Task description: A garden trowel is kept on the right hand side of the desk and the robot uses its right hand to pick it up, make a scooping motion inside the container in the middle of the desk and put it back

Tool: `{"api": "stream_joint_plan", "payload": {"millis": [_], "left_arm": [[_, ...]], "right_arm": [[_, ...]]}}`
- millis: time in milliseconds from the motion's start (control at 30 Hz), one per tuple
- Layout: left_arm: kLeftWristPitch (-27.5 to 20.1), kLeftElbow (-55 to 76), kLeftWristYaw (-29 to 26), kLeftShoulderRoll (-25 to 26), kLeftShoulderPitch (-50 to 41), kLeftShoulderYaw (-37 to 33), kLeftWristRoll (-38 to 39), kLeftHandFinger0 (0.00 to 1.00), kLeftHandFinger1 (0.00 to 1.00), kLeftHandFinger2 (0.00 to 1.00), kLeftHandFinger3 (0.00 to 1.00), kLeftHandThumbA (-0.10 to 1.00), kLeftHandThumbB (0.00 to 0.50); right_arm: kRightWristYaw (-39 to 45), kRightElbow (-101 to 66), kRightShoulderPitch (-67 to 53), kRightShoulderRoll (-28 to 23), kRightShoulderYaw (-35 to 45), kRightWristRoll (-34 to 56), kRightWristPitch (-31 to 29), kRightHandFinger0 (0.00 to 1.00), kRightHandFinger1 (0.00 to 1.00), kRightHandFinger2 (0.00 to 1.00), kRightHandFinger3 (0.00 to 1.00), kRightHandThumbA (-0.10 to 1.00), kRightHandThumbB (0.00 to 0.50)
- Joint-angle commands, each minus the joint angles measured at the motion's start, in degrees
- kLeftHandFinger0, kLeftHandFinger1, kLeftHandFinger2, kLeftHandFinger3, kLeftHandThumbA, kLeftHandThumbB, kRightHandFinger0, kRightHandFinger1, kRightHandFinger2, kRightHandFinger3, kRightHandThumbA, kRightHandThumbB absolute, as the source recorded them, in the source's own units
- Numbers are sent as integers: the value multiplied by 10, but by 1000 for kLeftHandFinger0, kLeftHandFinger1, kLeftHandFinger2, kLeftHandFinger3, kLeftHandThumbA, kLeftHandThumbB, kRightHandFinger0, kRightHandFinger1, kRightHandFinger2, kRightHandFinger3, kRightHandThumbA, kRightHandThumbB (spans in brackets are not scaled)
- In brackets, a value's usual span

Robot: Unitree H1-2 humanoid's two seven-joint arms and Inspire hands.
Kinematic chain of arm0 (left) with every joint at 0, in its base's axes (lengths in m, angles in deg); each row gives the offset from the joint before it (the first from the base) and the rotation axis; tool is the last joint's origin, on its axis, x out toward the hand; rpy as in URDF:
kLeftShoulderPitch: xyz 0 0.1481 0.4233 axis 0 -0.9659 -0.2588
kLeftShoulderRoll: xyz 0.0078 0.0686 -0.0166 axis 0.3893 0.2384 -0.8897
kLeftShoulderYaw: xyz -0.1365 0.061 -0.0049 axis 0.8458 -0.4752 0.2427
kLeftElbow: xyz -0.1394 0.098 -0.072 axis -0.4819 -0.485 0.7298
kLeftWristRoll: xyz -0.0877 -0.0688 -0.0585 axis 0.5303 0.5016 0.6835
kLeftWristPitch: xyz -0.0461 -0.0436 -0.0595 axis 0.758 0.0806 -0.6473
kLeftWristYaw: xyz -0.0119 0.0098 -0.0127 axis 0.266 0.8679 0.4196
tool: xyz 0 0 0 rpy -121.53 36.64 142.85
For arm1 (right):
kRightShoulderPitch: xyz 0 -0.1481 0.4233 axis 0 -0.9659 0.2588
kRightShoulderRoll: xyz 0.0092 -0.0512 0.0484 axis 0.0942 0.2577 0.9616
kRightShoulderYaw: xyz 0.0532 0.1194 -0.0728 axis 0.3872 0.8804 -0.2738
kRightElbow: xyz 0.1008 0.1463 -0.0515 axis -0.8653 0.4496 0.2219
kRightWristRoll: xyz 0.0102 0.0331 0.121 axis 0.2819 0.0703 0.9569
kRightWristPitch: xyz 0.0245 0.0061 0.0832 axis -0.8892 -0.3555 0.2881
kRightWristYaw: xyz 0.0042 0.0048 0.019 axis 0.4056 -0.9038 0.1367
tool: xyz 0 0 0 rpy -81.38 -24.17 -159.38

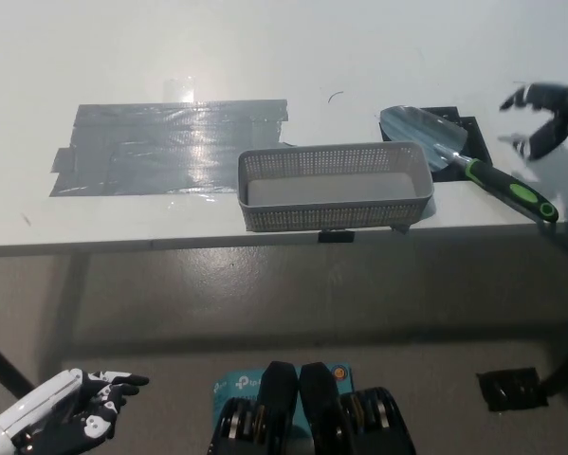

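Garden trowel (457,159): lying flat just right of the container (336,217), blade resting on a black mat (474,132) by the container's far right corner, green-and-black handle angling away to the right. Container: sitting at the near edge of the desk (265,57), showing only its bare pale floor inside. Right hand (545,116): hovering further right of the container, apart from the trowel, fingers spread, gripping nothing. Grey tape patch (170,147): lying left of the container. Left hand (72,417): hanging well below and left of the container, fingers loosely apart.
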Motion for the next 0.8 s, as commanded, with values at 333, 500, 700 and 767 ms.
{"api": "stream_joint_plan", "payload": {"millis": [333, 500, 700, 767], "left_arm": [[-11, 12, 3, 12, 2, 10, 7, 922, 867, 821, 1000, 1000, 230], [-11, 12, 2, 9, 0, 12, 10, 933, 872, 821, 1000, 1000, 227], [-18, 12, 2, 9, -5, 12, 8, 918, 859, 812, 1000, 1000, 241], [-18, 14, 1, 10, -7, 11, 5, 919, 866, 827, 1000, 1000, 250]], "right_arm": [[24, -86, -42, 6, 7, -36, 50, 1000, 1000, 1000, 1000, 958, 328], [24, -87, -44, 1, 23, -40, 50, 1000, 1000, 1000, 1000, 949, 319], [13, -79, -61, -8, 35, -53, 50, 1000, 1000, 1000, 1000, 819, 314], [7, -75, -63, -3, 51, -56, 50, 1000, 1000, 1000, 1000, 775, 303]]}}
